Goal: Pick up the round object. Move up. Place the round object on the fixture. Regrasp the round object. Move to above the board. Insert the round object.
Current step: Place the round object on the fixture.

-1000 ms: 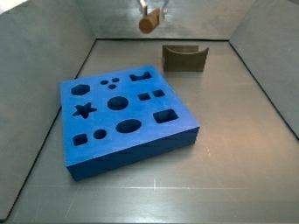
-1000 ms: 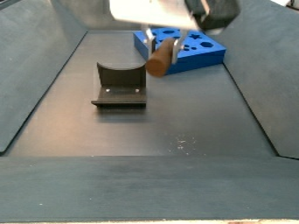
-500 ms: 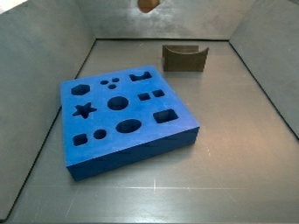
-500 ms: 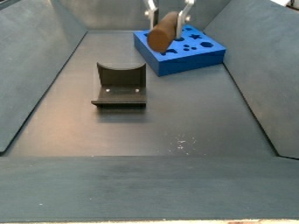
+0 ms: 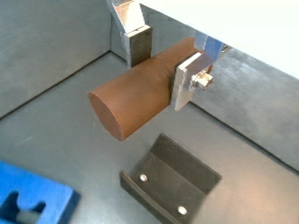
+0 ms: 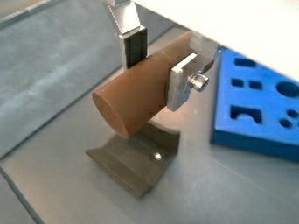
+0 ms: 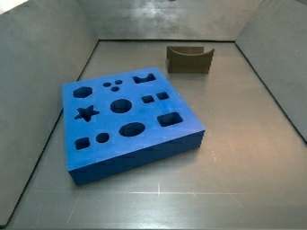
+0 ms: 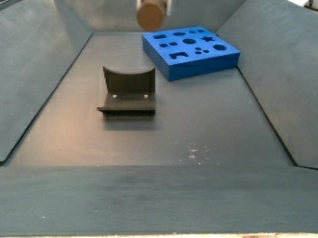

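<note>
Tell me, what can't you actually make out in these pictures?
- Gripper: out of frame in one side view; only a blurred round object shows at the top edge of the other.
- Round object's far end: hidden behind the fingers in both wrist views.
- Board: cut off by the frame edge in both wrist views.
- Fixture: its notch is covered by the round object in a wrist view.
</note>
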